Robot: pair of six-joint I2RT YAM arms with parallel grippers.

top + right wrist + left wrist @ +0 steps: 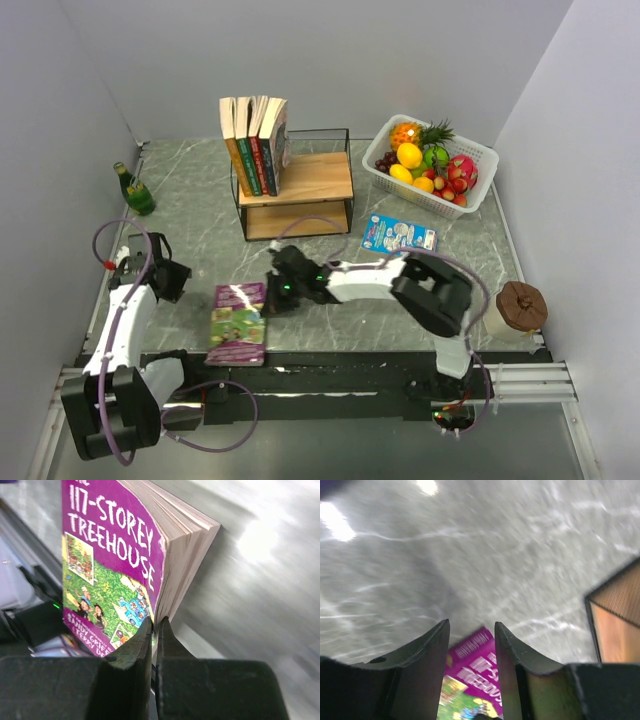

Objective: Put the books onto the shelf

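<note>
**Books, five.**
- Four books stand upright in a row at the left end of the shelf's top board.
- One purple book, a "Treehouse" title, lies flat and cover up on the table. It is near the front edge, between the two grippers and well apart from the shelf.

**Shelf, one**. It has two wooden boards in a black wire frame and stands at the back centre. The lower board is bare.

**Grippers, two.**
- The left gripper is about half open and holds nothing. It sits just left of the purple book, which shows through the gap in the wrist view.
- The right gripper is at the purple book's right edge. Its jaws are closed to a thin slit where cover meets pages. The cover is pinched.

**Other items, one of each.**
- A white basket of mixed fruit stands at back right.
- A blue flat item lies in front of the basket. Whether it is a book or a packet cannot be told.
- A green bottle stands at the left wall.
- A brown-lidded cup stands at far right.
</note>
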